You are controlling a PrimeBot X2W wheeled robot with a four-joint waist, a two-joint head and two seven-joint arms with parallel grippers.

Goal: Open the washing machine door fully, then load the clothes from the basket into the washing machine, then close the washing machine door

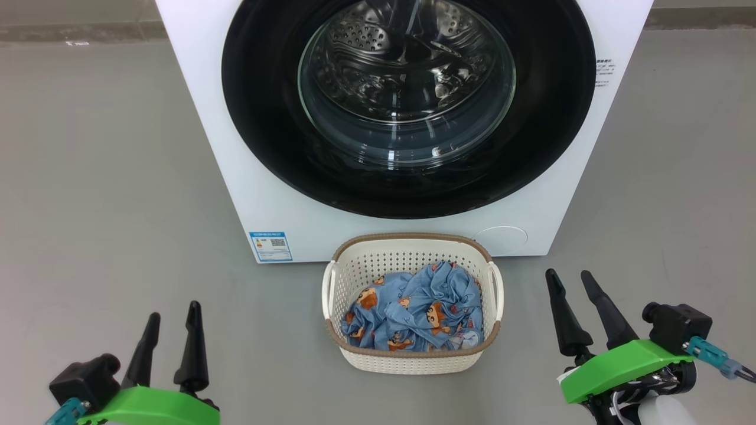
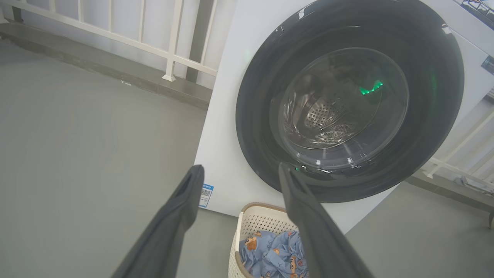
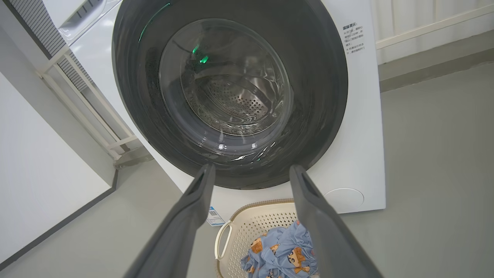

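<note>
Door opening is judged pending: the washing machine door (image 1: 266,118) is seen shut ahead of the left tool (image 1: 174,310) and right tool (image 1: 569,273), both spread and empty. The clothes (image 1: 419,313) are held in the basket (image 1: 413,239) between them. Next, the door's rim must be reached and pulled.

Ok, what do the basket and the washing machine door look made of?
The basket: likely matte cream plastic, given moulded perforated walls; brown rim looks woven, probably plastic. The washing machine door: glossy black rim, possibly plastic, around clear glass-like window showing reflections.
</note>
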